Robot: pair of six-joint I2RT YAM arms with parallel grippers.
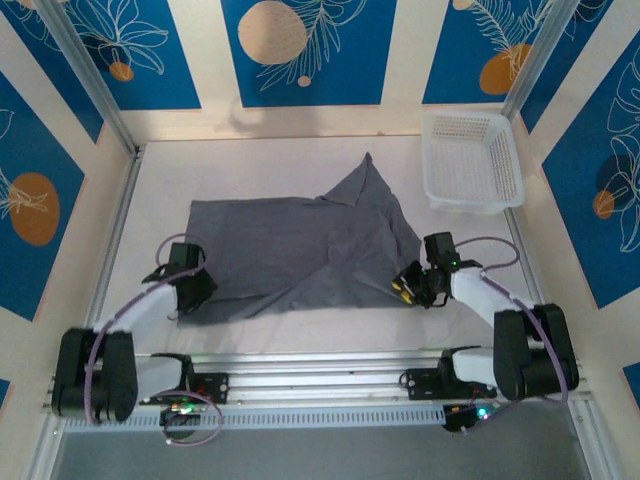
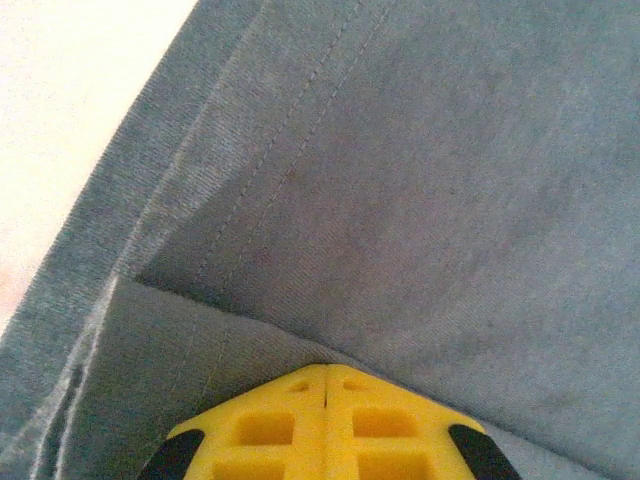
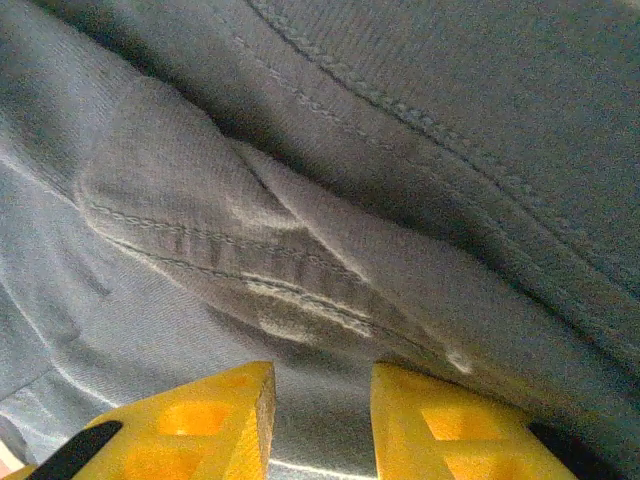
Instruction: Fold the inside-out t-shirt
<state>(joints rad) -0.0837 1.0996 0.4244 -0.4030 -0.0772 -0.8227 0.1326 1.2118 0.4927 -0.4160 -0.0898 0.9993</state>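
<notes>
While left fingers [image 2: 270,430] pinch t-shirt [image 1: 290,255] hem | table [image 1: 270,165] strip beyond far edge

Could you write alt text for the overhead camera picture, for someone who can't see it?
A slate-grey t-shirt lies spread on a white table, one corner pointing toward the back. Two robot arms reach in from the near edge, the left gripper at the shirt's near-left corner, the right gripper at its near-right edge. A white mesh basket sits far right.
</notes>
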